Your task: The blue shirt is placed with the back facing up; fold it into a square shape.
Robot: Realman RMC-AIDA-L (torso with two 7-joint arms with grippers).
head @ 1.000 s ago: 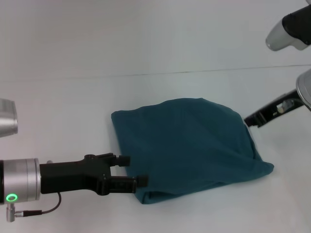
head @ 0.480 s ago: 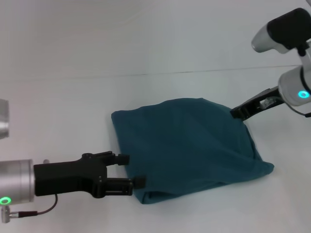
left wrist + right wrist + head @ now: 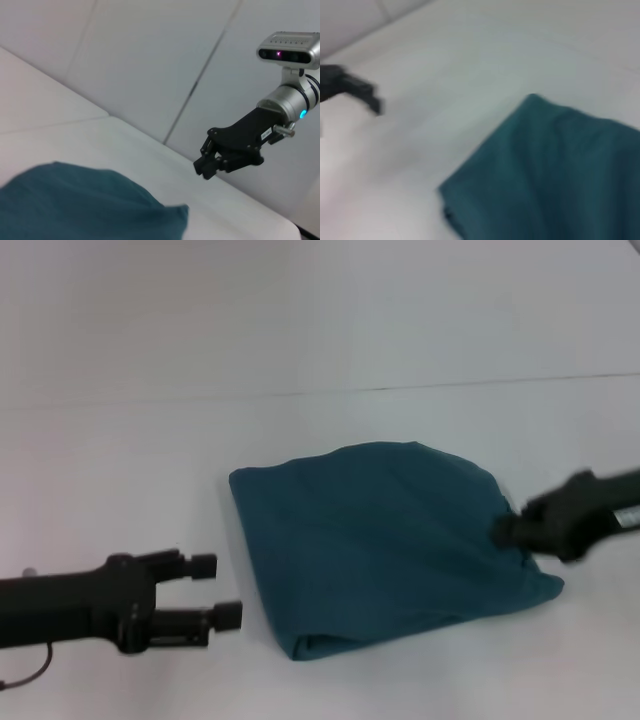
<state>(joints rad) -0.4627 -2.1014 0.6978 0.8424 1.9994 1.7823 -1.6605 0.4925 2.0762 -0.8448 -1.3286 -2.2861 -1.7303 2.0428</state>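
The blue shirt (image 3: 380,540) lies folded into a rough square in the middle of the white table. It also shows in the left wrist view (image 3: 85,205) and the right wrist view (image 3: 555,170). My left gripper (image 3: 215,590) is low on the left, a short way off the shirt's left edge. It is open with nothing between its fingers. My right gripper (image 3: 505,530) is at the shirt's right edge. In the left wrist view the right gripper (image 3: 206,164) hangs in the air with its fingers together, holding nothing.
The white table (image 3: 120,470) spreads out on every side of the shirt, and its back edge meets a pale wall (image 3: 320,310). The left gripper (image 3: 360,92) shows as a dark blur in the right wrist view.
My left gripper has drawn back to the left, away from the shirt's front-left corner. The right arm has moved up, bringing its gripper to the shirt's right edge. The shirt has not moved.
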